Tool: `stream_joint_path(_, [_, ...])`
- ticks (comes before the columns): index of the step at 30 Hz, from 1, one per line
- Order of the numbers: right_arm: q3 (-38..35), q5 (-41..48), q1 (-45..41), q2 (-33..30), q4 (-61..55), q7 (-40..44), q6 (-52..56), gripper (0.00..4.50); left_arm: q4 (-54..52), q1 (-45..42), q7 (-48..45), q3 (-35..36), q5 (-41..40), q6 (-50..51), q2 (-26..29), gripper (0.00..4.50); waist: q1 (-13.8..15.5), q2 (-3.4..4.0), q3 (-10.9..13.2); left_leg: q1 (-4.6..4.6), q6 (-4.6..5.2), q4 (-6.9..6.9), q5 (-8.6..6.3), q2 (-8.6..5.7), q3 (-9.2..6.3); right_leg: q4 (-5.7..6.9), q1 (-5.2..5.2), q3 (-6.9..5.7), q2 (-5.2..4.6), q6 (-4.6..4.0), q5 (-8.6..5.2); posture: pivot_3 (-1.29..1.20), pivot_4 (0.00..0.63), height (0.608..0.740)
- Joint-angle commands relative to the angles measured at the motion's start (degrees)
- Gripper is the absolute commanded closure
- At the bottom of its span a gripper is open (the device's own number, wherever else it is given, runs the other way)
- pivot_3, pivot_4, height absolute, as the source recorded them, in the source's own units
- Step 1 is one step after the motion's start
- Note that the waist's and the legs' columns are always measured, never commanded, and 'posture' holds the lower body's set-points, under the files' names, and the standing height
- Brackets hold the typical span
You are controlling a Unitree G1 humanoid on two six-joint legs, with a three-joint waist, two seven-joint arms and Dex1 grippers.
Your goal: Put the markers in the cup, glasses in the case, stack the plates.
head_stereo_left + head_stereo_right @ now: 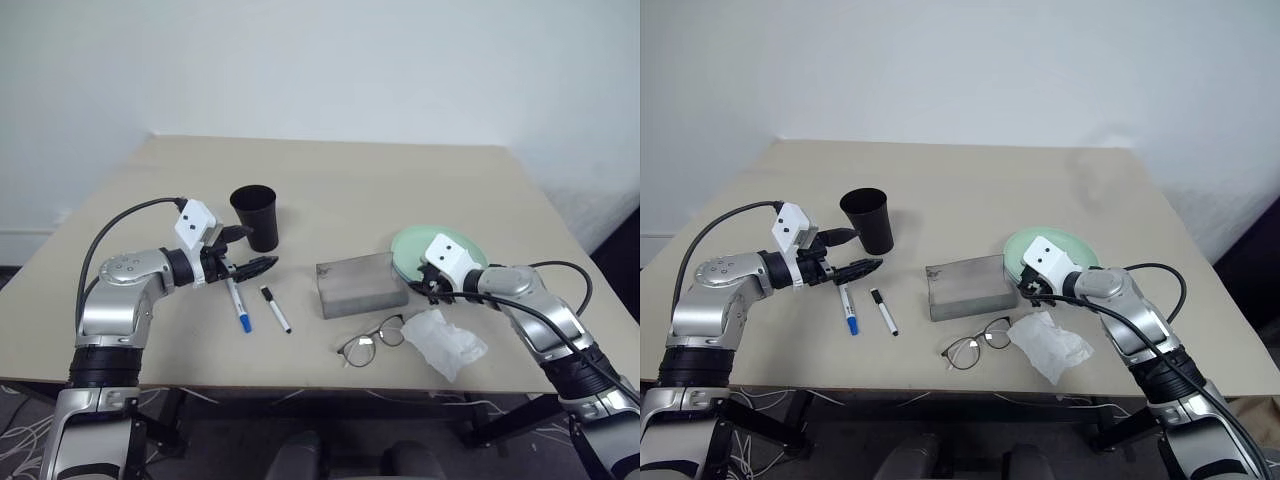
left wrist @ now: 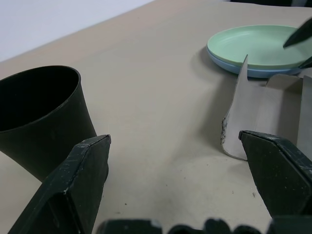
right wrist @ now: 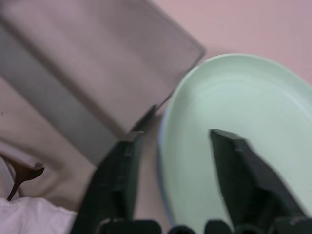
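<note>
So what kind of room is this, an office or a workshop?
Probably a lab or test room, not a lived-in office: a bare beige table against plain white walls, loose cables on the floor, and only a few props such as a black tapered plastic cup.

Left arm is bent at the elbow, forearm carried across toward the middle. Left pincer [image 1: 248, 251] is held roughly level, slightly nose-down, fingers spread wide, nothing gripped between them. Right arm is reached in from the right, forearm angled inward. Right pincer [image 3: 178, 161] is pitched downward, fingers parted, one finger [image 3: 117, 183] seen on each side with a clear gap between; nothing is clamped. Cables are looped off both wrists.
</note>
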Motion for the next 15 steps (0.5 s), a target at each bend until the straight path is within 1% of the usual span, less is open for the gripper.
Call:
stream_joint_path(1, [-8.83,7.52,-1.11,-2.81,-7.47,3.98,6.37,0.66,-2.42,-0.46,0.4,1.73,-1.16,0.01,1.21,0.0,0.0,0.0,0.0,0.0,0.0,-0.01,0.0,0.0,0.0,-0.01,0.0,0.01,-0.01,0.0,0.0,0.0,0.0,0.725])
stream_joint_path(2, [-10.31,10.08,-0.37,-3.95,-9.62,5.93,8.68,0.32,-2.44,-0.38,0.45,1.71,-1.24,0.06,1.28,0.0,-0.02,0.0,0.0,0.0,0.0,-0.02,0.0,0.0,-0.01,-0.01,0.0,0.02,-0.01,0.0,0.0,0.0,0.0,0.725])
stream_joint_path(3, [-11.48,12.9,2.11,-6.12,-12.95,8.73,10.87,0.15,-2.36,-0.39,0.46,1.59,-1.29,0.09,1.25,0.0,-0.04,0.02,-0.01,0.0,0.0,-0.04,0.0,0.01,-0.02,-0.01,0.0,0.03,-0.01,0.0,0.0,0.0,0.0,0.725])
stream_joint_path(6, [-12.15,17.62,8.96,-11.28,-19.41,13.3,14.92,0.15,-1.94,-0.7,0.47,1.09,-1.27,0.06,1.21,0.0,0.66,0.01,-0.02,-0.05,-0.01,-0.11,-0.01,0.01,-0.11,-0.12,0.01,0.08,-0.08,-0.01,-0.01,0.0,0.0,0.725])
stream_joint_path(10, [-11.21,19.8,13.83,-13.48,-22.5,13.44,16.72,0.15,-1.75,-0.9,0.32,0.85,-1.38,0.13,1.19,0.0,0.58,0.05,-0.04,-0.05,0.0,-0.07,-0.01,0.01,-0.08,-0.12,0.0,0.18,-0.1,-0.03,0.0,0.0,0.0,0.725])
stream_joint_path(13, [-8.6,17.53,17.01,-14.18,-22.04,11.68,15.18,0.15,-1.96,-0.79,0.21,0.62,-1.46,0.24,1.14,0.0,0.56,0.05,-0.05,-0.04,0.0,-0.07,-0.01,0.02,-0.08,-0.12,0.01,0.17,-0.1,-0.11,0.02,0.0,0.0,0.725])
stream_joint_path(15, [-7.76,16.53,17.67,-14.27,-21.45,10.83,14.23,0.15,-2.0,-0.76,0.21,0.57,-1.49,0.27,1.16,0.0,0.58,0.05,-0.05,-0.05,0.0,-0.05,-0.01,0.02,-0.08,-0.13,0.01,0.17,-0.11,-0.12,0.02,0.0,0.0,0.725])
